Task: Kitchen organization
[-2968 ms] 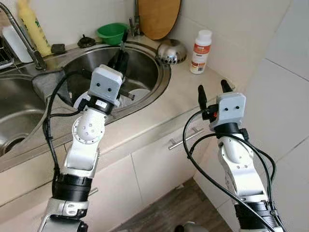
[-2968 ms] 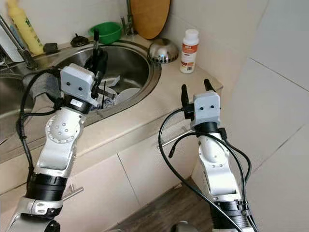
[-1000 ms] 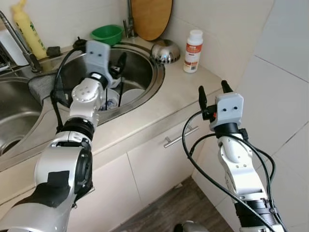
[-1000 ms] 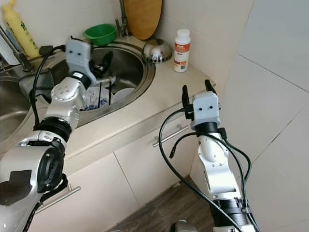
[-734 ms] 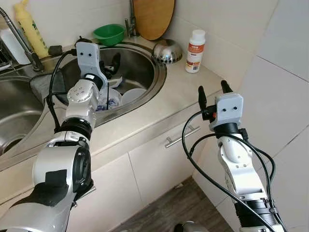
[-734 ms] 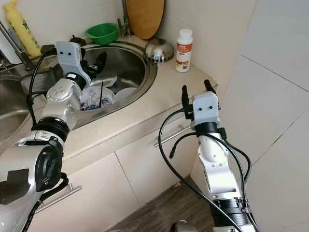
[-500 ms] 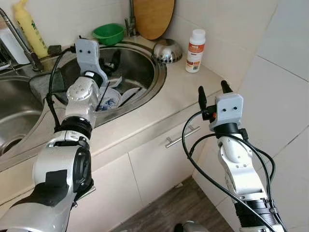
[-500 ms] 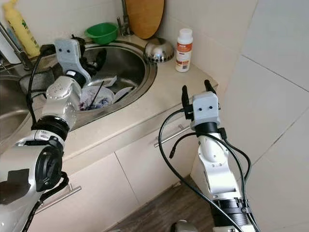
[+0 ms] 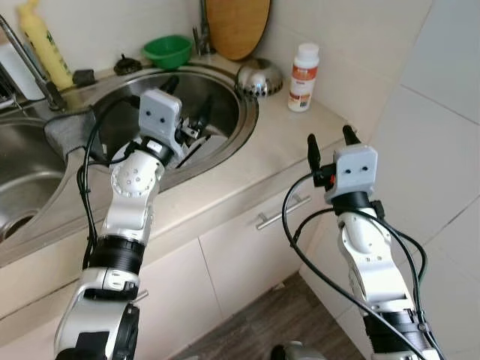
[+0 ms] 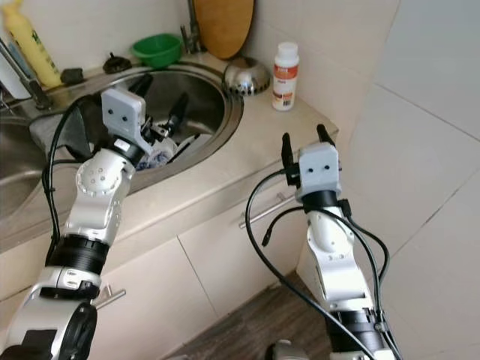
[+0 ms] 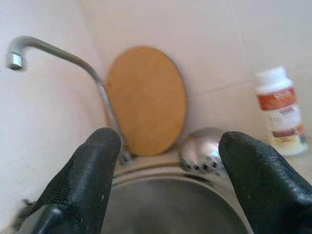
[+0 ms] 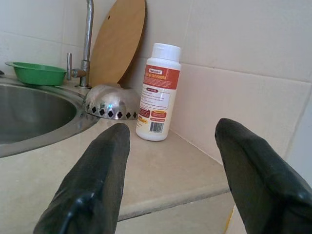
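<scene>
Counter [image 9: 277, 139] free by right pincer [image 9: 330, 139]; bottle [image 9: 303, 67], strainer [image 9: 260, 78] block back.

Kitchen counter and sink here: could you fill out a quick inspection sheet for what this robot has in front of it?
Surface: beige countertop with a round steel sink set into it.
Job's things: dishes lie in the sink; a dark utensil leans among them.
Clutter: white bottle, upturned steel colander, green bowl, yellow bottle, wooden board leaning on the wall.
Grippers: left gripper open over the sink, holding nothing; right gripper open, off the counter's edge.
Cables: black cables loop along both arms.
Surroundings: tiled walls, cabinet doors below, wood floor.
</scene>
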Available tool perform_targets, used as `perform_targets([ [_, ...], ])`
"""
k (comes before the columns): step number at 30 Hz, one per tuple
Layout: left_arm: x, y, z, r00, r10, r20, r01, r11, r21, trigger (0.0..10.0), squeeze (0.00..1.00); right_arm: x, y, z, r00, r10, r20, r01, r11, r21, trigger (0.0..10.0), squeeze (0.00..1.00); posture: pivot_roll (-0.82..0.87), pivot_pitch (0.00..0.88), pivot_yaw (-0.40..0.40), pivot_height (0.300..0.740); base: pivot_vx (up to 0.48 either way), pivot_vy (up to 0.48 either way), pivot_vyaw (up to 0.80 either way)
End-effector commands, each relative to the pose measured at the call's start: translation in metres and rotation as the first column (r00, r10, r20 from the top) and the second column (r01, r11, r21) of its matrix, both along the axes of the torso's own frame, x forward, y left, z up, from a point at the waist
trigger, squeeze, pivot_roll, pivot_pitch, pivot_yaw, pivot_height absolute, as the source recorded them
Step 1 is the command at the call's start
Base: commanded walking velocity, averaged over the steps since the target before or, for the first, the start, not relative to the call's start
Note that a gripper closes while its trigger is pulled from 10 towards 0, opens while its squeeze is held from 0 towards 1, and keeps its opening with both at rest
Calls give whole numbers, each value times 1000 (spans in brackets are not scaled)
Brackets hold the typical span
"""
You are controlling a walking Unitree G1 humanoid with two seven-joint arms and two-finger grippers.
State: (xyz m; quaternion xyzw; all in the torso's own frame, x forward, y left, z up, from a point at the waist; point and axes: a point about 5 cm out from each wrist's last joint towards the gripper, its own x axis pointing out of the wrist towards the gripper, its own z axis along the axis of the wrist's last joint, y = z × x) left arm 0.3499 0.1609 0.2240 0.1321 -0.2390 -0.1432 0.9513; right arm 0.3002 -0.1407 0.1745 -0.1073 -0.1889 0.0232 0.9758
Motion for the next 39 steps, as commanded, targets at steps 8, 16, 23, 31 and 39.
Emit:
perform_targets([
  [8, -22, 22, 8, 996, 86, -22, -86, 996, 34, 10000, 0, -1, 3, 2, 1000, 15, 11, -15, 1000, 7, 10000, 0, -87, 36, 49, 740, 0, 0, 0],
  [16, -31, 14, 8, 996, 81, -30, -80, 996, 28, 10000, 0, -2, 4, 0, 1000, 24, 7, -24, 1000, 6, 10000, 0, -90, 31, 47, 740, 0, -3, 0],
  [23, -37, 2, 13, 998, 63, -15, -62, 997, 34, 10000, 0, -2, 4, 0, 1000, 27, 6, -27, 1000, 4, 10000, 0, -91, 26, 43, 740, 0, 349, 0],
  [31, -43, -3, 17, 999, 51, -7, -51, 998, 47, 10000, 0, -2, 4, 0, 1000, 26, 5, -26, 1000, 1, 10000, 0, -92, 30, 44, 740, 0, 386, 0],
  [39, -47, -7, 18, 999, 52, -7, -52, 997, 56, 10000, 0, -2, 3, 1, 1000, 27, 5, -27, 1000, 0, 10000, 0, -89, 41, 37, 740, 0, 116, 0],
])
